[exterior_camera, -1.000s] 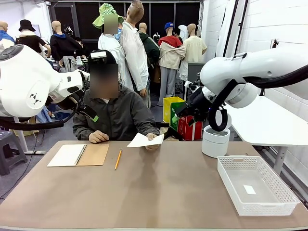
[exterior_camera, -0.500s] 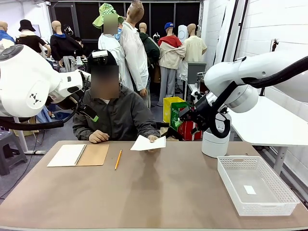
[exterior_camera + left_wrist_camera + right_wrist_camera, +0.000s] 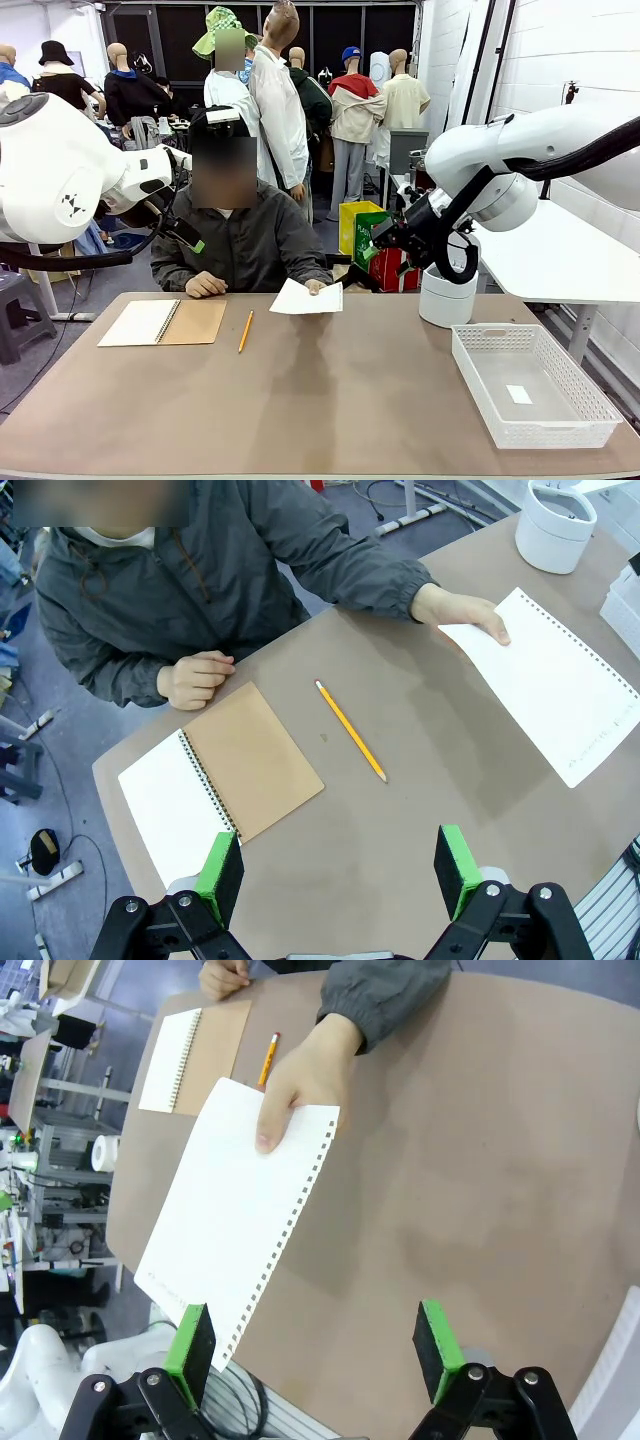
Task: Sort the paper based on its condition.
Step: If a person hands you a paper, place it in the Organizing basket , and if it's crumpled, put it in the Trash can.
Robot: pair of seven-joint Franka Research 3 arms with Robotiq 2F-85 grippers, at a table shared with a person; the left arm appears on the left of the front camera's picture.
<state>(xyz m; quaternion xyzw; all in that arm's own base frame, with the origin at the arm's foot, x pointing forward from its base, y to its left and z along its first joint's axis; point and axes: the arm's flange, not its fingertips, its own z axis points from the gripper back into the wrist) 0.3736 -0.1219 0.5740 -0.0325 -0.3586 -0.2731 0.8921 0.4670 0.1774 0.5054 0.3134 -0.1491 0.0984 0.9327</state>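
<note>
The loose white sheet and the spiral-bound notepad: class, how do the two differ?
The loose white sheet with punched holes is held above the brown table in the person's hand; the spiral-bound notepad with brown cardboard backing lies flat, untouched. The sheet is single; the notepad is bound and folded open. Both show white paper.

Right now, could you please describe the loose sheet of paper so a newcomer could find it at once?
Look at the far edge of the brown table, where the person sits. The paper is the white sheet held above the tabletop in the person's hand, with punched holes along one edge, unlike the bound notepad lying flat.
</note>
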